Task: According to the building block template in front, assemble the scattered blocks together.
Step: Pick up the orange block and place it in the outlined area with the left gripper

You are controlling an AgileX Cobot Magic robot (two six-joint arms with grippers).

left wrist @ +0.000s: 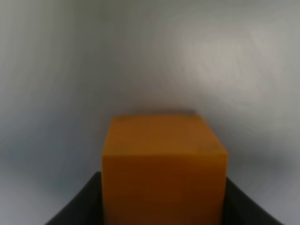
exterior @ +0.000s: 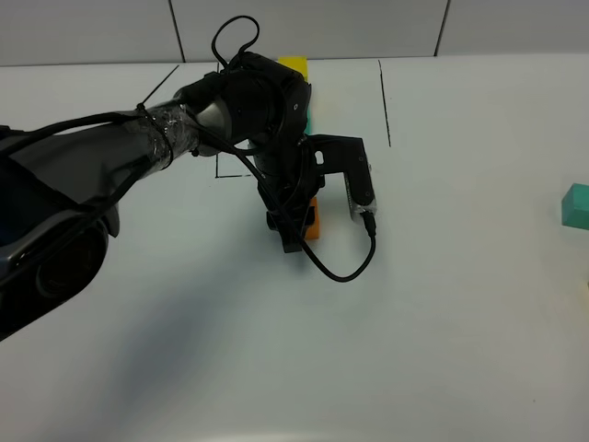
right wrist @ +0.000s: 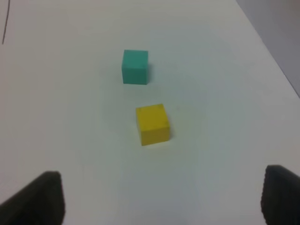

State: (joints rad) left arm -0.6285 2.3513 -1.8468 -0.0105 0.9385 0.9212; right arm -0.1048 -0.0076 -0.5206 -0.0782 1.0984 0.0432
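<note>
The building block template stands at the back middle, its yellow cube [exterior: 294, 64] and teal cube [exterior: 311, 116] mostly hidden behind my left arm. My left gripper [exterior: 302, 230] has reached to the table's middle and is shut on the orange block [exterior: 314, 221] [left wrist: 161, 164], which fills the left wrist view between two dark fingers [left wrist: 77, 211]. The loose teal block [exterior: 577, 204] [right wrist: 135, 66] sits at the far right, with the yellow block [right wrist: 152, 123] just beside it. My right gripper [right wrist: 164, 199] hovers short of those two, open, with nothing between its fingertips [right wrist: 42, 197].
Thin black lines are drawn on the white table [exterior: 442, 322]: a rectangle corner [exterior: 221, 170] under the left arm and a straight line [exterior: 385, 101] right of the template. A loose black cable [exterior: 345, 272] hangs from the left wrist.
</note>
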